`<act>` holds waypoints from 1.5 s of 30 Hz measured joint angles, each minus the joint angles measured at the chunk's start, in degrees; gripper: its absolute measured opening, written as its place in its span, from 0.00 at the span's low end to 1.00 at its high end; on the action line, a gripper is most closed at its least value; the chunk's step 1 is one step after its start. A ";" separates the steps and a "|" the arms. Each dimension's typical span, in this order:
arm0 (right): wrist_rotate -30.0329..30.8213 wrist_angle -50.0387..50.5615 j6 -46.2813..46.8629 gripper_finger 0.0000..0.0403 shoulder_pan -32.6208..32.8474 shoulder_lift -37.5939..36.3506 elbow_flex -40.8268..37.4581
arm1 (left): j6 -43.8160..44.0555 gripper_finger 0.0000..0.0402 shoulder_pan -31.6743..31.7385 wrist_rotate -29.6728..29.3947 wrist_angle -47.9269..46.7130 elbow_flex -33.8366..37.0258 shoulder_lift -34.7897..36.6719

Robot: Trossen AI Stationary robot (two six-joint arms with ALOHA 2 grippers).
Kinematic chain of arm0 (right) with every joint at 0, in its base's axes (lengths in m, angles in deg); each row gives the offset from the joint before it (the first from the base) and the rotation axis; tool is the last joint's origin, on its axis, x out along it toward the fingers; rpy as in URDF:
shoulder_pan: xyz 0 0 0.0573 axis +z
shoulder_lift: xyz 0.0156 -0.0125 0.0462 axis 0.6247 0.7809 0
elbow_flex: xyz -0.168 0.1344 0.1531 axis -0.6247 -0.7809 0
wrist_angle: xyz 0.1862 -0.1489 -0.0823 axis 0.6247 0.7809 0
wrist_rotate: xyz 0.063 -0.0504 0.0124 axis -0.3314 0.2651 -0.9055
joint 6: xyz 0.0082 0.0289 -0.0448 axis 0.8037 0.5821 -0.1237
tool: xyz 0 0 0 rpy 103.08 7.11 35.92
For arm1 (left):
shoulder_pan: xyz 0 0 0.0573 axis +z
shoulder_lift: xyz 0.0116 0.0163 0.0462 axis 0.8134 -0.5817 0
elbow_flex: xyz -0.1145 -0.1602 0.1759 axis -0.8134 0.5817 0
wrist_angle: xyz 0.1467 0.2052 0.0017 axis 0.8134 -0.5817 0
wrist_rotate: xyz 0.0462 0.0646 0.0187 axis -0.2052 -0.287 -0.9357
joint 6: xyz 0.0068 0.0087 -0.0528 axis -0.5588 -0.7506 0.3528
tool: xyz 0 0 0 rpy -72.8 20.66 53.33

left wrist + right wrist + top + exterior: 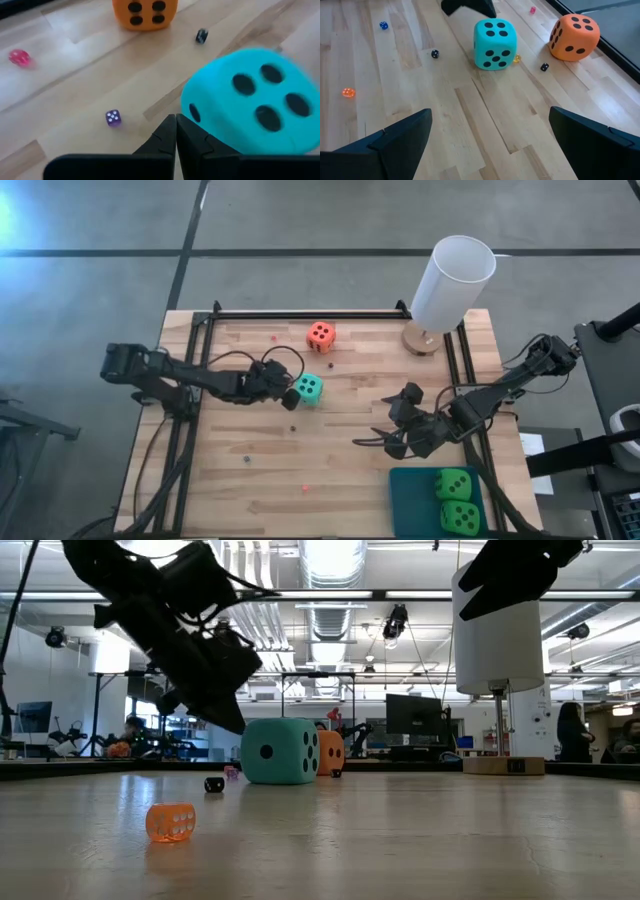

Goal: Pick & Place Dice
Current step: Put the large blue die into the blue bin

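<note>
A turquoise die (309,388) rests on the wooden table (340,480) near its middle. My left gripper (290,395) is shut, slants down from the table's left side, and has its tips right beside the die's left face (192,112). An orange-red die (321,335) sits farther back. Two bright green dice (455,484) (460,517) lie on a dark teal tray (410,500) at the near right. My right gripper (380,442) hangs open above the table, right of the middle, with nothing between its fingers (405,132). My left gripper (176,125) has its shut fingertips close against the turquoise die's left face, high up, slanting down from the table's left. I cannot tell whether they touch it. The die sits flat on the table.
A tall white cylinder (450,280) stands on a round wooden base at the far right. Several tiny dice are scattered on the wood, among them a purple one (113,118), a black one (435,54) and an orange one (170,822). A black frame (300,313) borders the table.
</note>
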State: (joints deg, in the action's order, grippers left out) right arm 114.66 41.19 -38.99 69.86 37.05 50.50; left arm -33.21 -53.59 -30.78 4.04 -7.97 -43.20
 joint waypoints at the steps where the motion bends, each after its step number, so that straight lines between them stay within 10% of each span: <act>1: 0.00 -0.02 0.00 0.99 0.00 0.00 0.00 | 0.00 0.04 0.00 0.20 0.69 0.00 -1.04; 32: 0.09 -1.10 -0.09 0.99 0.00 0.00 0.02 | -10.97 0.04 -5.77 14.16 14.10 -20.84 -25.57; 45: 0.20 -2.68 -0.10 0.99 0.00 -0.02 0.04 | -15.43 0.04 -6.43 11.70 2.97 -22.12 -17.08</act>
State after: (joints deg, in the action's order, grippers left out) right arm 114.86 38.51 -39.09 69.86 37.03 50.54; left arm -48.65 -60.01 -19.08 7.01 -30.09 -60.28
